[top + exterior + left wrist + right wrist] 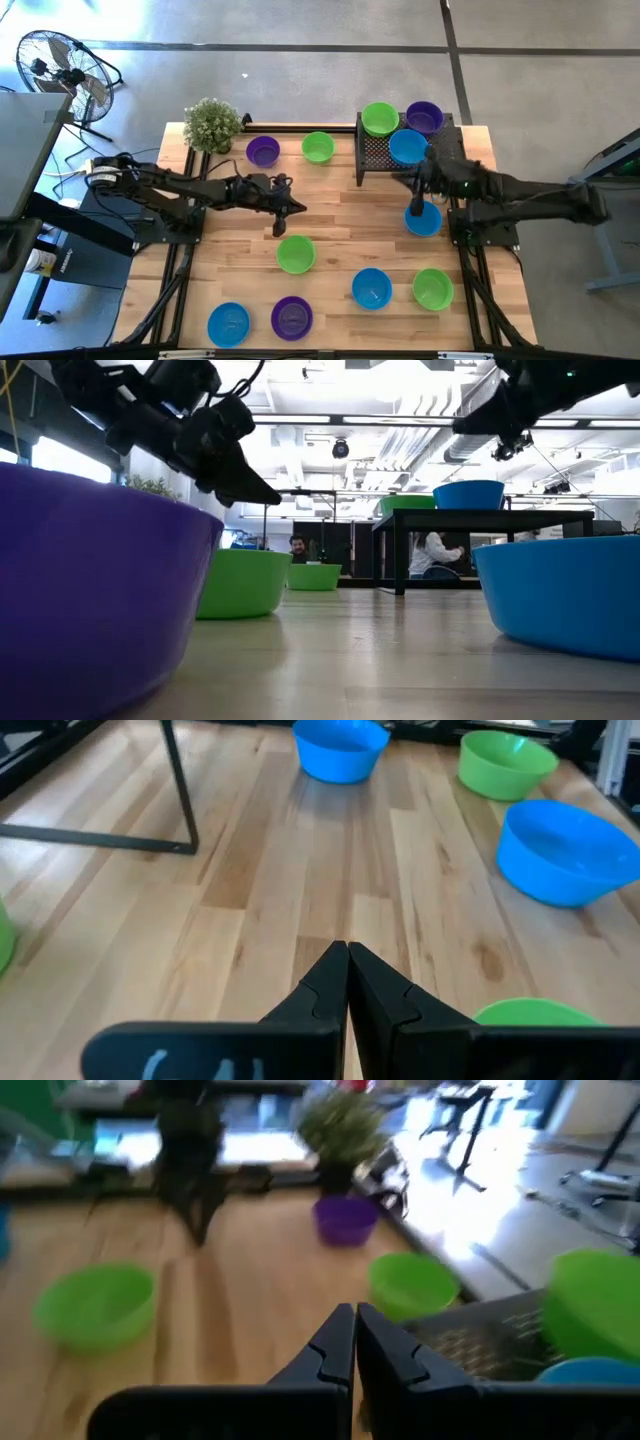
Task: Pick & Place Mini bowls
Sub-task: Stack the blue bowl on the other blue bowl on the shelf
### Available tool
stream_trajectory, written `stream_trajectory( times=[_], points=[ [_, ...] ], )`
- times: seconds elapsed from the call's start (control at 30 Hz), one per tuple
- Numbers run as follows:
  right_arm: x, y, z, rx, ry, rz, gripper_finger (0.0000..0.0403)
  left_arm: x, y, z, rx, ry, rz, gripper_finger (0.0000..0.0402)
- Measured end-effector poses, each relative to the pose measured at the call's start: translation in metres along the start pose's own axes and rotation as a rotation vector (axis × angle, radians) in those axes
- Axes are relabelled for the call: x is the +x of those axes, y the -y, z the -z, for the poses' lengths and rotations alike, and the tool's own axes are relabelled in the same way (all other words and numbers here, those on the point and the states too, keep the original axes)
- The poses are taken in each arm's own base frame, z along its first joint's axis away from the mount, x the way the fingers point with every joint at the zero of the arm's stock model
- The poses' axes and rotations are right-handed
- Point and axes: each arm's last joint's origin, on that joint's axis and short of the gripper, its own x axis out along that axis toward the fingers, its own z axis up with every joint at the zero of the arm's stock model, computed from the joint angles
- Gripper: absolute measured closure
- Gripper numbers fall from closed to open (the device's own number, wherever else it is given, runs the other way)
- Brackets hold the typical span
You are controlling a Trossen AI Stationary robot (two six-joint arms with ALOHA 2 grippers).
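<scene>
The wooden desk carries everything, with both dark arms reaching in over it from either side. The black mesh rack stands at the far edge, just beside the right hand and farther from it toward the back; three mini bowls sit on top of the rack, a green one, a purple one and a blue one. A small potted plant stands at the far left corner, well apart from both hands.

The left hand hangs above the bare middle of the desk, its fingers pressed together and holding nothing. The nearest bowl to it is a green one, just beside it toward the front edge. Beyond it toward the back lie a purple bowl and a green bowl, both apart from it.

The right hand is also closed, finger against finger in its wrist view, and empty. It is over the rim of a blue bowl that rests on the desk beside the rack; whether it touches the bowl cannot be told.

Along the front edge, well apart from both hands, sit a blue bowl, a purple bowl, another blue bowl and a green bowl.
</scene>
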Motion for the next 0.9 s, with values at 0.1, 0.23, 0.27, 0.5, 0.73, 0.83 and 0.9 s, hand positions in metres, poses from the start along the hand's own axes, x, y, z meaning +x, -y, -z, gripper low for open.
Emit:
stream_trajectory(
  times=[0.1, 0.23, 0.27, 0.5, 0.73, 0.83, 0.9],
  points=[
    [0.0, -0.021, 0.009, -0.059, -0.081, -0.047, 0.0399, 0.0, 0.003, -0.001, 0.017, 0.012, 0.011, 0.04],
    [-0.004, -0.047, 0.023, -0.067, -0.19, -0.086, 0.0399, 0.0, 0.004, -0.006, 0.034, 0.068, 0.037, 0.0401],
    [-0.005, -0.052, 0.027, -0.055, -0.219, -0.09, 0.0398, 0.0, 0.004, -0.008, 0.039, 0.09, 0.042, 0.0401],
    [-0.01, -0.081, 0.048, 0.074, -0.42, -0.06, 0.0398, -0.002, 0.005, -0.019, 0.081, 0.202, 0.044, 0.0401],
    [-0.008, -0.095, 0.04, 0.128, -0.674, 0.093, 0.0381, 0.009, 0.004, -0.007, 0.095, 0.251, 0.045, 0.0401],
    [-0.004, -0.1, 0.045, 0.175, -0.8, 0.168, 0.0346, 0.014, 0.003, 0.004, 0.076, 0.266, 0.048, 0.0401],
    [-0.001, -0.103, 0.052, 0.199, -0.87, 0.207, 0.0319, 0.018, 0.002, 0.009, 0.074, 0.259, 0.048, 0.0401]
  ],
)
